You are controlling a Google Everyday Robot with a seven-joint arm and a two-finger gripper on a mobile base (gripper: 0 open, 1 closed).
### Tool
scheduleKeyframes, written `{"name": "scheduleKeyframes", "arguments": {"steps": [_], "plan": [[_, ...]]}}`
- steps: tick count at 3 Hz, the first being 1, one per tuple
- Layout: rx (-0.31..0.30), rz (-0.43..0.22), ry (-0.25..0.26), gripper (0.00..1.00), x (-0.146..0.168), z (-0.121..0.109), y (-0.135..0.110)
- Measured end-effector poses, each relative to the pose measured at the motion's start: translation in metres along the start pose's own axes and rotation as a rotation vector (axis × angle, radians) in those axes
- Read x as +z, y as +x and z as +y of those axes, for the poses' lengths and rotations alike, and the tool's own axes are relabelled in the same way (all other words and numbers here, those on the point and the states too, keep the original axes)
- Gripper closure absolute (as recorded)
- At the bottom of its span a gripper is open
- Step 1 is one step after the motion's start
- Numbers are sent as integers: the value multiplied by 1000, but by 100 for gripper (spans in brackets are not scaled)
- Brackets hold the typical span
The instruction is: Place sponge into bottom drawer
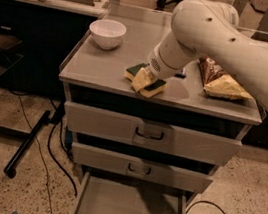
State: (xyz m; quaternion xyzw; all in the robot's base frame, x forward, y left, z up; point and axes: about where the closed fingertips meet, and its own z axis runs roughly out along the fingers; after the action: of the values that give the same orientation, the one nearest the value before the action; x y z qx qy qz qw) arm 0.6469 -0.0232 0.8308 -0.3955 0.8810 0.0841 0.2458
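Jaws? Can't tell if they're clamped; gripper (143, 79) sits on the sponge (154, 87) atop the cabinet (99, 68). Bottom drawer (127, 210) hangs open at 6 o'clock.

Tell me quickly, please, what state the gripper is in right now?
Gripper: at the sponge on the cabinet top; whether it is open, closed or gripping cannot be told.

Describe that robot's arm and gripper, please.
The arm is a thick, smooth, cream-white tube with rounded joints and small dark holes along it; no cables show. The pale gripper at its tip is at the yellow-and-green foam sponge on the grey cabinet top.
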Motion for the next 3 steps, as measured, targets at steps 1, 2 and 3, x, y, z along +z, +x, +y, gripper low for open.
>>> {"name": "scheduleKeyframes", "arguments": {"steps": [1, 2, 3], "plan": [[10, -28, -19, 100, -11, 20, 25], [43, -60, -33, 100, -40, 54, 73], [46, -58, -36, 100, -42, 62, 80]]}}
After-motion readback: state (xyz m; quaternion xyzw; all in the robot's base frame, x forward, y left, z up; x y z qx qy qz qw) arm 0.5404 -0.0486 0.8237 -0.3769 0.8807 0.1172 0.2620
